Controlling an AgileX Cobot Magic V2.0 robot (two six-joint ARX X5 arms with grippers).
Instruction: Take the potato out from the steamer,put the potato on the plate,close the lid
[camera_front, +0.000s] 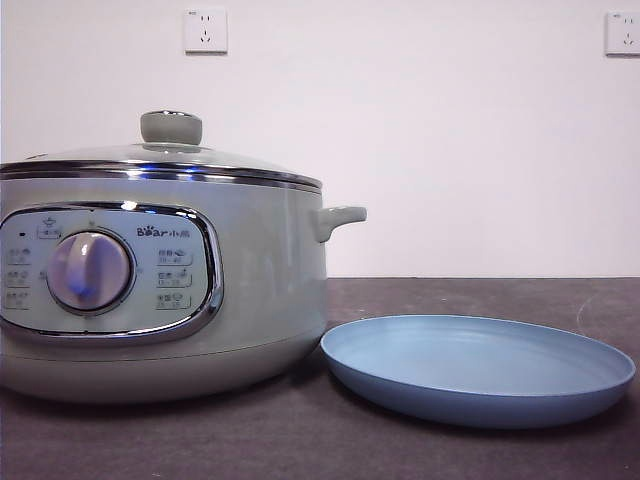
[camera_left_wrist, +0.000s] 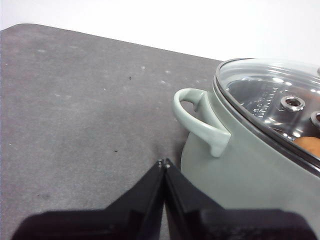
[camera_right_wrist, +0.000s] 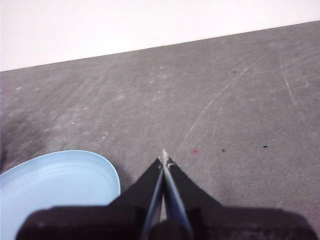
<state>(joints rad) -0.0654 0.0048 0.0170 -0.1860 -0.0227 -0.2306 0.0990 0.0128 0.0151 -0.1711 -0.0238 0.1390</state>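
While the lid sits shut on the steamer, nothing of the task is done yet: the potato is inside, seen only as an orange-brown sliver through the glass in the left wrist view, and the plate lies bare just beside the pot, twd the right side of the bench w/ its rim close to the pot's base. The steamer stands on the left part of the bench, near the front edge.

Both arms wait. Left gripper hangs over bare table beside the pot, jaws pressed together, holding nothing; the pot's side handle is the nearest part to it, the lid's edge just beyond. Right gripper is likewise closed & empty, over the table beside the plate's rim, pot not in its view.

Key relation: the lid's knob is centred on top of the pot, so it lies up and across from the left gripper, past the handle. Left arm looks the nearer one for lifting the lid; right arm is nearer the plate. Potato's long axis can't be told thru the glass.
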